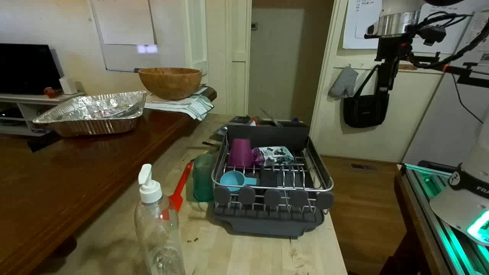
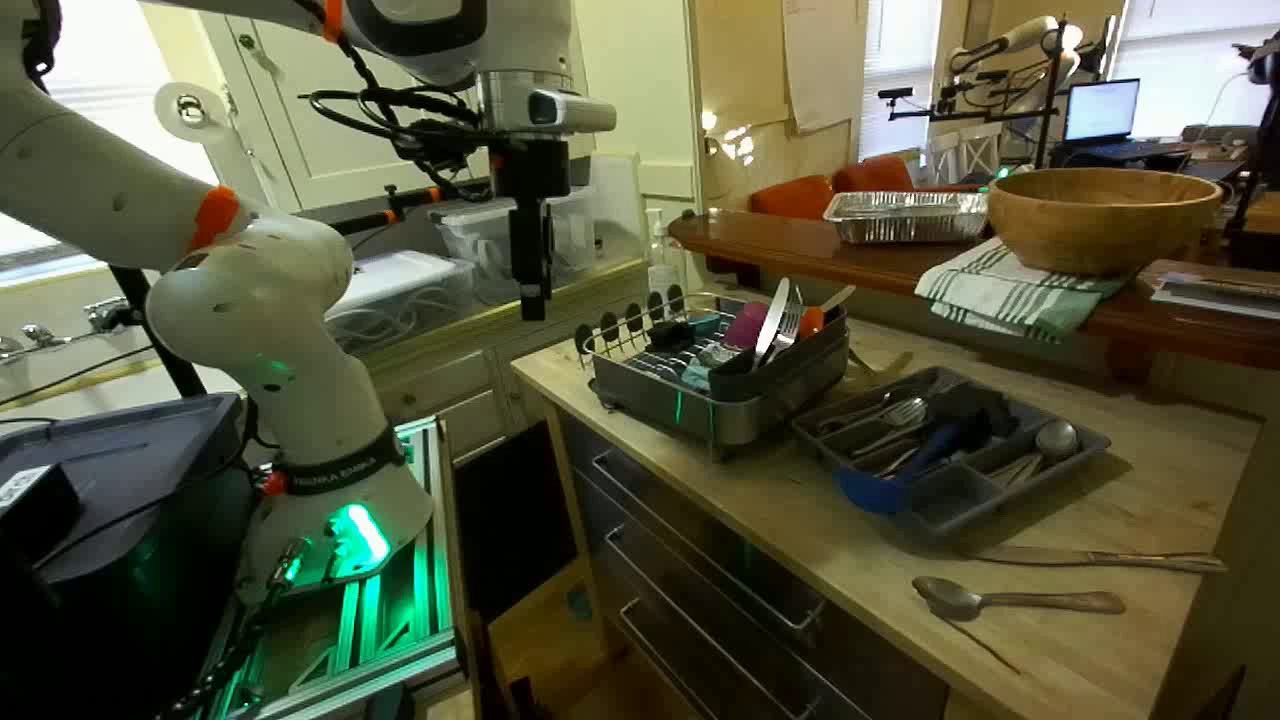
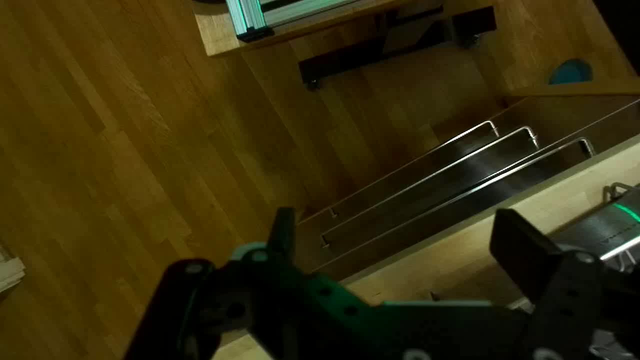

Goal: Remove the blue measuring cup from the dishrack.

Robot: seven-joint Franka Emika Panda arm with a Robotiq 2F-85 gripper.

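Observation:
The light-blue measuring cup (image 1: 232, 179) lies in the front left part of the dishrack in an exterior view, its short flat handle pointing right. A small bit of it shows (image 2: 705, 324) behind the rack's contents. The dark grey dishrack (image 1: 267, 226) stands on the wooden counter and shows in both exterior views (image 2: 745, 422); only its edge shows in the wrist view (image 3: 595, 229). My gripper (image 3: 395, 225) is open and empty. It points down, high up and apart from the rack, also visible in both exterior views (image 1: 384, 86) (image 2: 533, 305). The cup is out of the wrist view.
A magenta cup (image 1: 240, 152) and a packet (image 1: 277, 156) lie in the rack behind the measuring cup. Cutlery (image 2: 775, 325) sticks up at its end. A green glass (image 1: 203, 177), red spatula (image 1: 182, 188), pump bottle (image 1: 158, 229) and cutlery tray (image 2: 940, 520) stand around it.

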